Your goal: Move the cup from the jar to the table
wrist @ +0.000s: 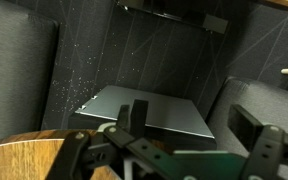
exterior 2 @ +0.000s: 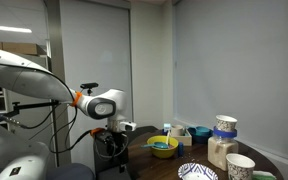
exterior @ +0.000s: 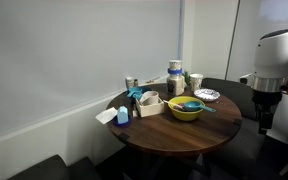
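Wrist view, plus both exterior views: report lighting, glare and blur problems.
Wrist view: dim and grainy, the hand a dark soft-edged shape, the table edge the only warm patch. In an exterior view, flat even light, the cup small but distinct. In an exterior view, dimmer, the jar near the lens looks soft.

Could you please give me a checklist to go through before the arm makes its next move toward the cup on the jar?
1. Cup seated on the jar: ok, seen in both exterior views.
2. Gripper open and empty: ok, fingers apart in the wrist view, nothing between them.
3. Gripper near the cup: not ok, it hangs beside the table edge, far from the jar.
4. Free route: cannot tell; a yellow bowl stands between.
5. Bare wood for set-down: ok.
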You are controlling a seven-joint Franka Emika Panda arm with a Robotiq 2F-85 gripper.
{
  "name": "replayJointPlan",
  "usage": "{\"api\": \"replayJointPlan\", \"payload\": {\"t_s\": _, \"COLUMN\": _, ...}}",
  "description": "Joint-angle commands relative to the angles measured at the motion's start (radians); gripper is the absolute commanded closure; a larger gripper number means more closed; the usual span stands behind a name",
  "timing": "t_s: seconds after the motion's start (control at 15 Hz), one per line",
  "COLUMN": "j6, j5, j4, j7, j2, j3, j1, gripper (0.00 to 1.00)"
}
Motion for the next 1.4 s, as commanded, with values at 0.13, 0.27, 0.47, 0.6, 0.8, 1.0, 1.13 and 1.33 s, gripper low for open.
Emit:
{"api": "replayJointPlan", "payload": {"t_s": 0.13, "j6": -0.003, "j5": -0.006, "j4": 0.001, "j7": 0.005, "j2": 0.0, "j3": -0.008, "j1": 0.009, "gripper": 0.0}}
{"api": "replayJointPlan", "payload": {"t_s": 0.27, "j6": -0.003, "j5": -0.006, "j4": 0.001, "j7": 0.005, "j2": 0.0, "j3": -0.008, "j1": 0.009, "gripper": 0.0}}
{"api": "replayJointPlan", "payload": {"t_s": 0.47, "j6": -0.003, "j5": -0.005, "j4": 0.001, "j7": 0.005, "j2": 0.0, "j3": -0.008, "j1": 0.009, "gripper": 0.0}}
{"api": "replayJointPlan", "payload": {"t_s": 0.6, "j6": -0.003, "j5": -0.006, "j4": 0.001, "j7": 0.005, "j2": 0.0, "j3": -0.008, "j1": 0.009, "gripper": 0.0}}
{"api": "replayJointPlan", "payload": {"t_s": 0.8, "j6": -0.003, "j5": -0.006, "j4": 0.001, "j7": 0.005, "j2": 0.0, "j3": -0.008, "j1": 0.009, "gripper": 0.0}}
{"api": "replayJointPlan", "payload": {"t_s": 1.0, "j6": 0.025, "j5": -0.011, "j4": 0.005, "j7": 0.032, "j2": -0.016, "j3": -0.003, "j1": -0.002, "gripper": 0.0}}
{"api": "replayJointPlan", "payload": {"t_s": 1.13, "j6": 0.076, "j5": -0.025, "j4": 0.026, "j7": 0.092, "j2": -0.048, "j3": -0.002, "j1": -0.035, "gripper": 0.0}}
{"api": "replayJointPlan", "payload": {"t_s": 1.33, "j6": 0.111, "j5": -0.05, "j4": 0.077, "j7": 0.115, "j2": -0.104, "j3": -0.01, "j1": -0.078, "gripper": 0.0}}
